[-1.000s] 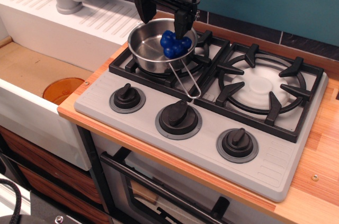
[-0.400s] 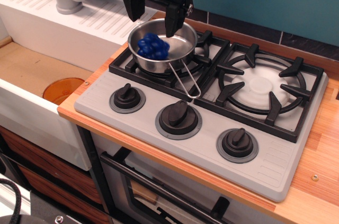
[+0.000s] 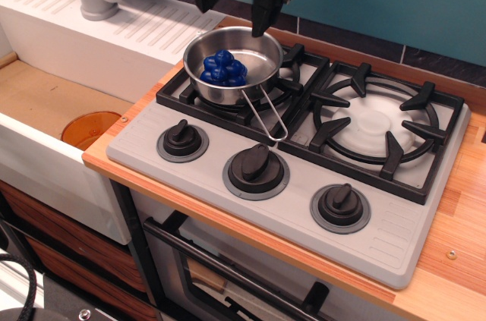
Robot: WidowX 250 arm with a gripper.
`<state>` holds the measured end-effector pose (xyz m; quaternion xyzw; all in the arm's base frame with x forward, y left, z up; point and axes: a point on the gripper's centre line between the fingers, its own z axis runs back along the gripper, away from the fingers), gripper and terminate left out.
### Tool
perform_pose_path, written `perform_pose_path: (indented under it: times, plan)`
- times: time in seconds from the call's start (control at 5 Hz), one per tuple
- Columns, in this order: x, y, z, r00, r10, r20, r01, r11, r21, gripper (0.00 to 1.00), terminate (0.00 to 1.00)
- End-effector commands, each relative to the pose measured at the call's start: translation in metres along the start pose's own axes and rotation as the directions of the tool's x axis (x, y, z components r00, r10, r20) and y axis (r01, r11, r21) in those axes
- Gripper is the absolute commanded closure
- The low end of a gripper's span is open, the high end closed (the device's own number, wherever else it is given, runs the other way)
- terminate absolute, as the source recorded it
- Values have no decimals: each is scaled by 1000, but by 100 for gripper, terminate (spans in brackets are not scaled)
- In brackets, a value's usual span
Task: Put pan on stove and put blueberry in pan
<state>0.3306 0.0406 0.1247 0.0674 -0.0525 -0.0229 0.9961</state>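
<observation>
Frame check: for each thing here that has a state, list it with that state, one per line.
pan: upright on the stove's left burner, handle pointing toward the knobs
blueberry: lying inside the pan, free of the gripper
gripper: open, empty, above the pan
stove: right burner bare, no flame seen
orange disc: lying flat in the sink

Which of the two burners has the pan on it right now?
The left burner, the one nearest the sink, directly below the gripper. The pan sits on its grate with the blueberry inside; the right burner is bare, its white cap showing.
</observation>
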Motion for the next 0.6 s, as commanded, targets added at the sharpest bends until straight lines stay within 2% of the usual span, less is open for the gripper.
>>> perform_pose_path:
  times: [0.0, 0.2, 0.4]
  plan:
    - [17, -14, 41, 997, -3, 74, 3, 1000, 10, 0, 0]
    - [17, -18, 47, 998, -5, 64, 5, 1000, 8, 0, 0]
    - [20, -17, 46, 999, -16, 42, 15, 1000, 10, 0, 100]
